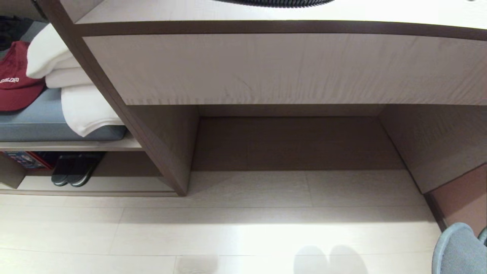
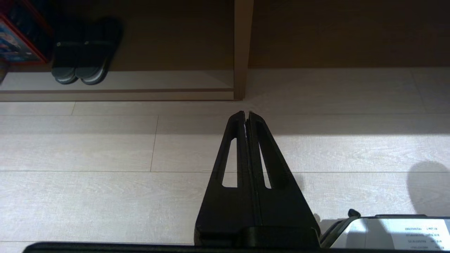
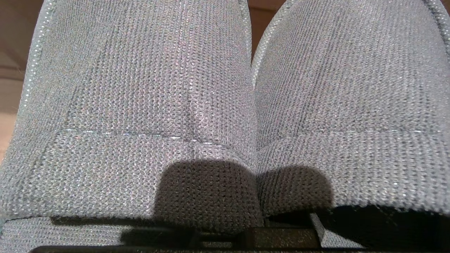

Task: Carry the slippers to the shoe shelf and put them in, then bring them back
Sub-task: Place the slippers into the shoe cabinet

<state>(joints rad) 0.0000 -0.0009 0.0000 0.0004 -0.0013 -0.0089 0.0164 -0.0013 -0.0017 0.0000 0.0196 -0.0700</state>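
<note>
With the right pincer clamped on only the edges of the 2 slippers (image 3: pixel 225 105), either could slip free before reaching the shoe shelf (image 1: pixel 95 184); the left pincer (image 2: pixel 247 114) is pressed together, empty.

the slippers (image 3: pixel 140 105) i carried were grey, with a fine knitted weave and a thin pale line of stitches across each band; in my head view their soles (image 1: pixel 458 251) looked blue-grey. my left gripper (image 2: pixel 247 114) was black. the shoe shelf (image 1: pixel 95 184) was of pale wood grain with a brown edge, dark inside. a second pair of slippers (image 1: pixel 74 169) there was black with grey-green toes. the floor (image 1: pixel 228 228) was pale wood. the cap (image 1: pixel 15 80) was red with white letters, the towels (image 1: pixel 72 83) white, the cushion (image 1: pixel 42 121) blue-grey.
</note>
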